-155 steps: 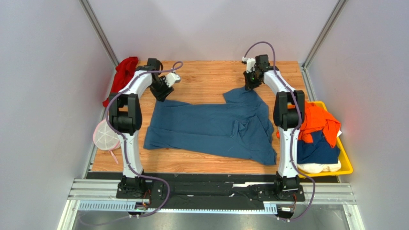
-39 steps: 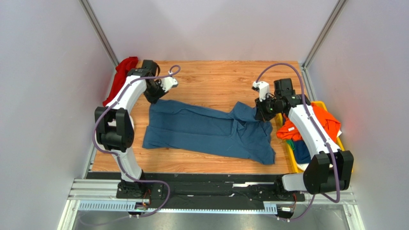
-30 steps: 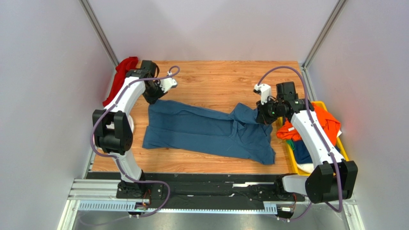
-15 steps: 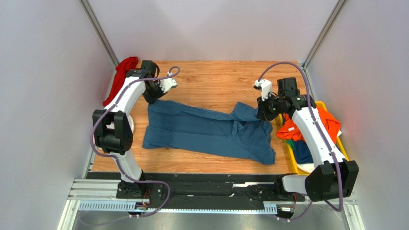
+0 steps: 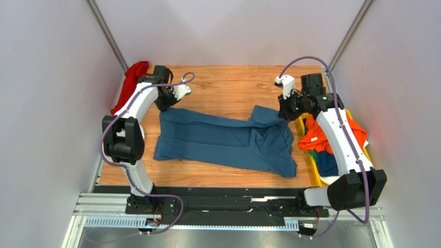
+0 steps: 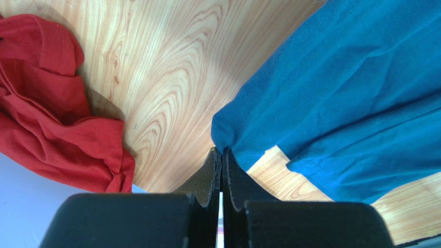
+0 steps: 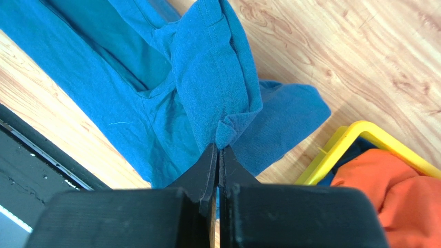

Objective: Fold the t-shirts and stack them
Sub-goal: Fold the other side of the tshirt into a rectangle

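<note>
- Slate-blue and creased, a large soft short-sleeved t-shirt (image 5: 222,139) lies spread across the middle of the pale wood-grain tabletop (image 5: 228,85). Its long side runs left to right between the two arms.
- Black fingers pressed flat together, the left gripper (image 6: 220,155) pinches the shirt's far-left corner. A small peak of blue cloth bunches at the tips, well above the boards.
- Blue fabric also fills the tightly closed right gripper (image 7: 218,149), which grips a stitched, doubled-over hem at the shirt's far-right end. The cloth is drawn up into a ridge that runs to the fingertips.
- Red and crumpled, a loose heap of cloth (image 6: 57,119) sits at the table's far-left corner. It is near the left gripper and apart from the blue shirt.
- Yellow plastic, a rimmed bin (image 7: 357,132) stands at the table's right edge, just beside the blue shirt's right end.
- Orange, a bunched t-shirt (image 5: 312,142) tops the bin's load with a navy t-shirt (image 5: 325,163) below it, and the right arm crosses above both.
</note>
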